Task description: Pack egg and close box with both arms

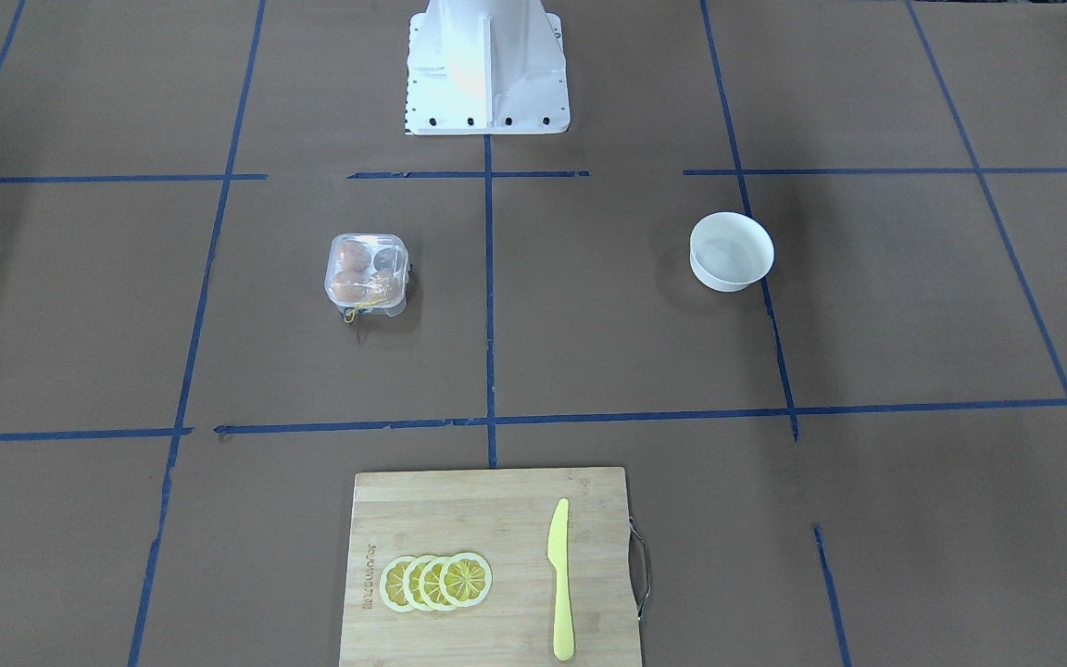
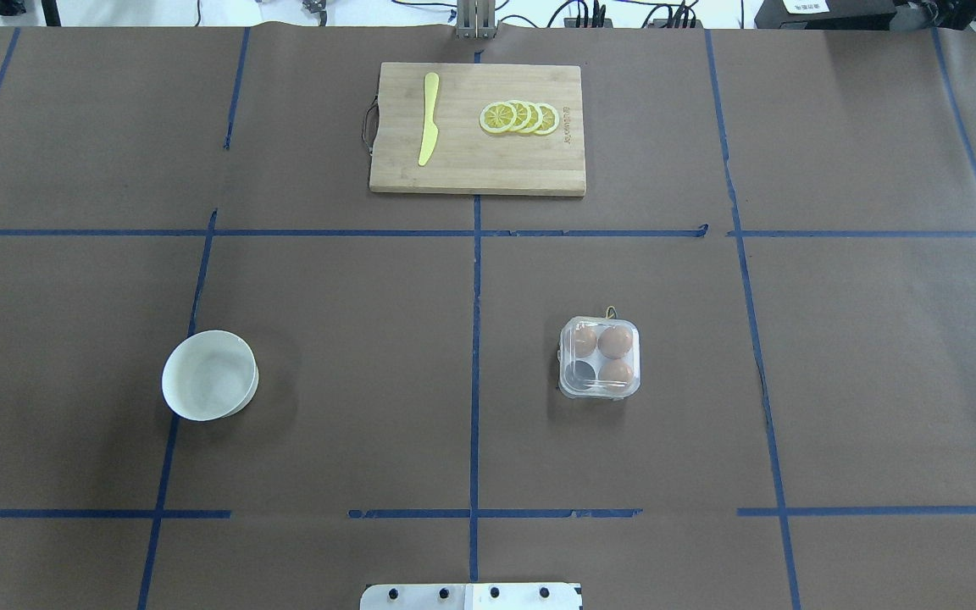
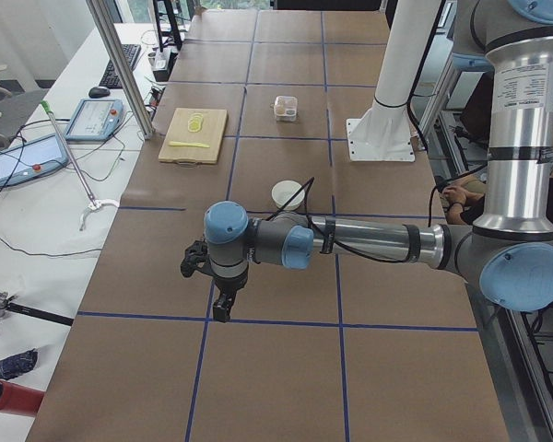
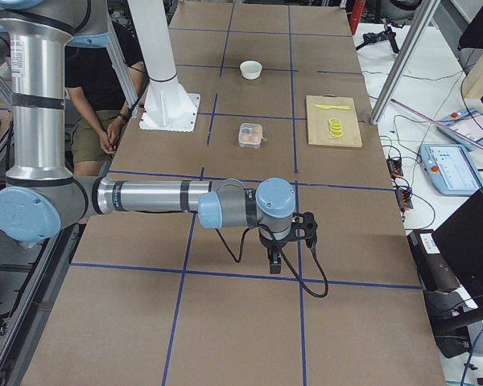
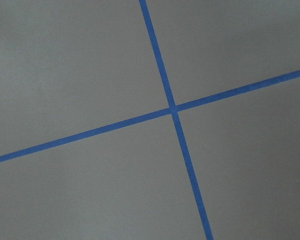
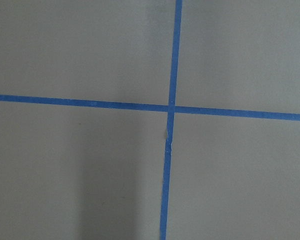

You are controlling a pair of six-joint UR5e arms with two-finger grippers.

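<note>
You find the egg carton on the tabletop in the robot's right half, about midway between the robot's edge and the operators' edge. Its clear lid appears to lie down over the cells. Three orange-brown eggs sit inside, and the fourth cell, the one toward the robot and the middle line, shows no egg. A thin yellow string hangs at the carton's side that faces the operators' edge.

The white bowl stands in the robot's left half, well apart from the carton, with nothing in it. At the middle of the operators' edge lies a bamboo cutting board with a yellow knife and a row of overlapping lemon slices on it.

The left gripper hangs above the tabletop out toward the left end, far from the bowl. The right gripper hangs the same way toward the right end, far from the carton. Each one points down near a crossing of blue tape lines. You cannot tell from these views whether either pair of fingers is released or clenched.
</note>
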